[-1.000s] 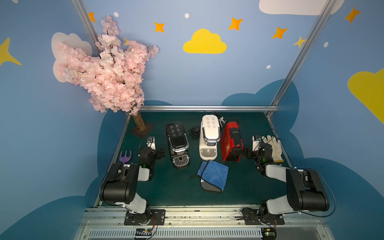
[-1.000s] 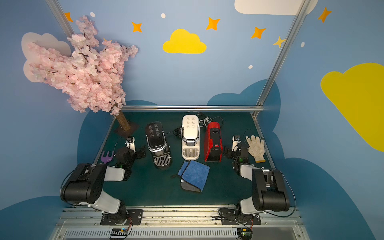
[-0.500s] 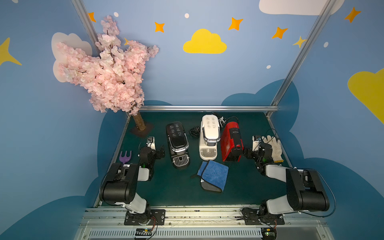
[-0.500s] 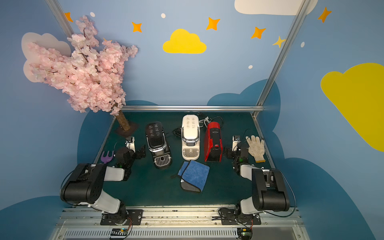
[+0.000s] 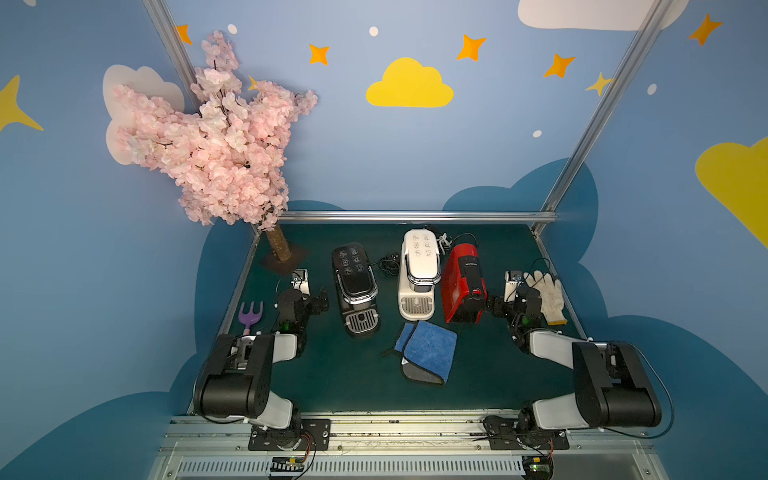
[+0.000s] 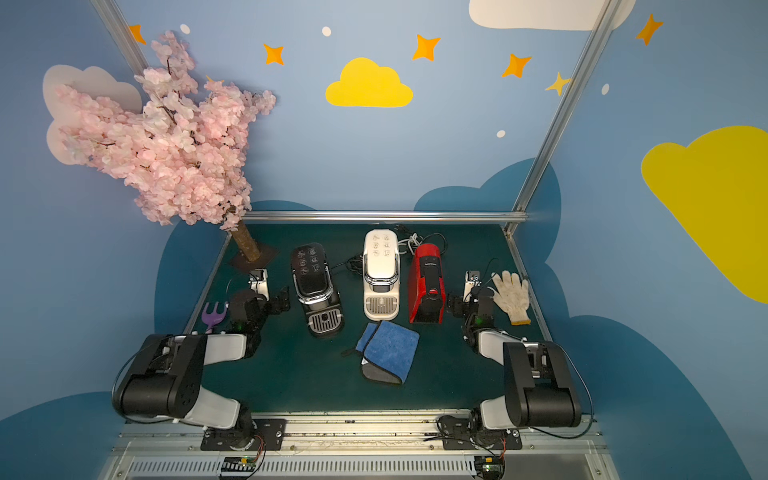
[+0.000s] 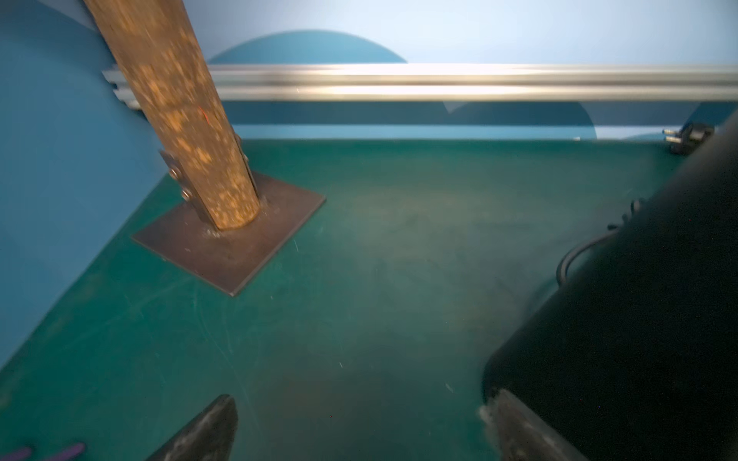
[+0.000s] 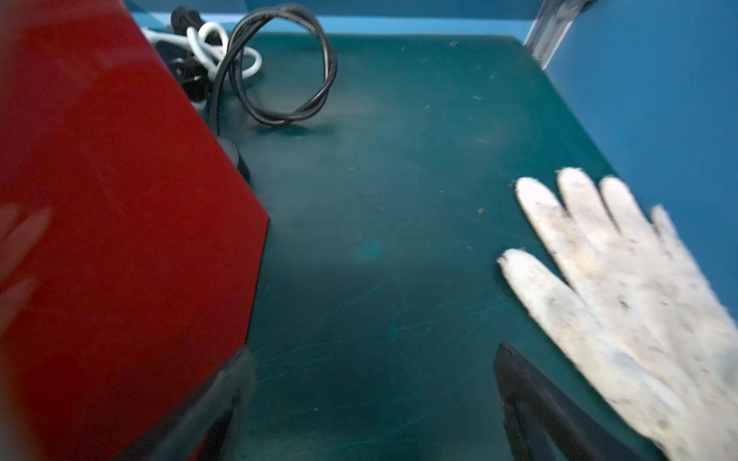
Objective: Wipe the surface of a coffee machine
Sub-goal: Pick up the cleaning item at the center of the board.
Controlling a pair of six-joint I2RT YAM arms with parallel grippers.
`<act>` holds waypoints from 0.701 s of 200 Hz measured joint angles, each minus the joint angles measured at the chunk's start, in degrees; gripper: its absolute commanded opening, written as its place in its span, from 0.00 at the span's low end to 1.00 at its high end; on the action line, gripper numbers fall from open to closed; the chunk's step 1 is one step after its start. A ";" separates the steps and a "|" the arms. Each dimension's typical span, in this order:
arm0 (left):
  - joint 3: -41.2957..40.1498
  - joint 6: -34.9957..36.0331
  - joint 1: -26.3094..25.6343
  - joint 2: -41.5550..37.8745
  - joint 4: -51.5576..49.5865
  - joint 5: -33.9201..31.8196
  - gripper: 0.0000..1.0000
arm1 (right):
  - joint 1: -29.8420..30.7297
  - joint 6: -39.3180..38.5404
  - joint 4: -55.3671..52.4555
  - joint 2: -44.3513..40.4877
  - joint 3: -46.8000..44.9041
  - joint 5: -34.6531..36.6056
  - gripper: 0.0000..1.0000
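In both top views the cream-white coffee machine (image 5: pixel 419 274) stands upright toward the back of the green mat (image 5: pixel 498 374), with its drip grille facing the arm bases. A black capsule machine (image 5: pixel 355 286) stands near it on the left arm's side, and a red-and-black machine (image 5: pixel 462 286) stands just beside it on the right arm's side. A folded blue cloth (image 5: pixel 428 349) lies just in front of the coffee machine's grille, and no gripper holds it. The left gripper (image 5: pixel 318 301) sits beyond the black machine from the coffee machine. The right gripper (image 5: pixel 492 307) sits beyond the red machine, with a white work glove (image 5: pixel 546 295) farther out still. A purple toy rake (image 5: pixel 250 316) and a pink blossom tree (image 5: pixel 212 141) are well apart from the coffee machine on the left arm's side. In the left wrist view the coffee machine is out of sight. The left gripper's fingertips (image 7: pixel 207 431) stand wide apart over bare mat with nothing between them, one tip close against the black machine's dark flank (image 7: pixel 639 319), and the tree trunk (image 7: pixel 179 111) rises from its square base plate (image 7: pixel 227 243). In the right wrist view the coffee machine is again unseen. The right gripper's fingers (image 8: pixel 539 407) are spread and empty, between the red machine's side and the glove, with a coiled black cable (image 8: pixel 275 68) lying behind the red machine.
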 measured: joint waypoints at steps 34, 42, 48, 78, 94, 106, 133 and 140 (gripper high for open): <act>7.78 -4.96 0.07 -6.49 -15.28 -2.58 1.00 | 0.02 9.51 -11.98 -12.96 2.45 6.21 0.97; 9.40 -5.95 0.17 -7.54 -18.18 -2.01 1.00 | -0.55 11.98 -15.32 -15.08 4.20 6.27 0.97; 10.27 -6.62 0.24 -8.26 -20.02 -1.16 1.00 | -0.98 13.77 -17.29 -16.22 5.42 5.77 0.97; 11.30 -10.93 0.11 -13.38 -28.85 3.91 1.00 | -1.84 19.34 -29.64 -19.91 10.25 -1.14 0.96; 10.10 -14.82 0.00 -17.66 -32.81 5.27 1.00 | -1.84 21.38 -39.06 -21.77 12.68 -6.08 0.95; 8.87 -18.25 -0.07 -21.84 -36.65 5.55 1.00 | -1.77 23.10 -45.11 -23.82 13.84 -9.62 0.95; 7.67 -23.96 -0.20 -29.90 -46.66 6.54 1.00 | -0.94 27.78 -57.13 -29.05 14.10 -17.38 0.95; 7.65 -25.22 -0.28 -31.67 -49.37 7.04 1.00 | -0.31 29.18 -59.39 -30.05 13.84 -19.02 0.95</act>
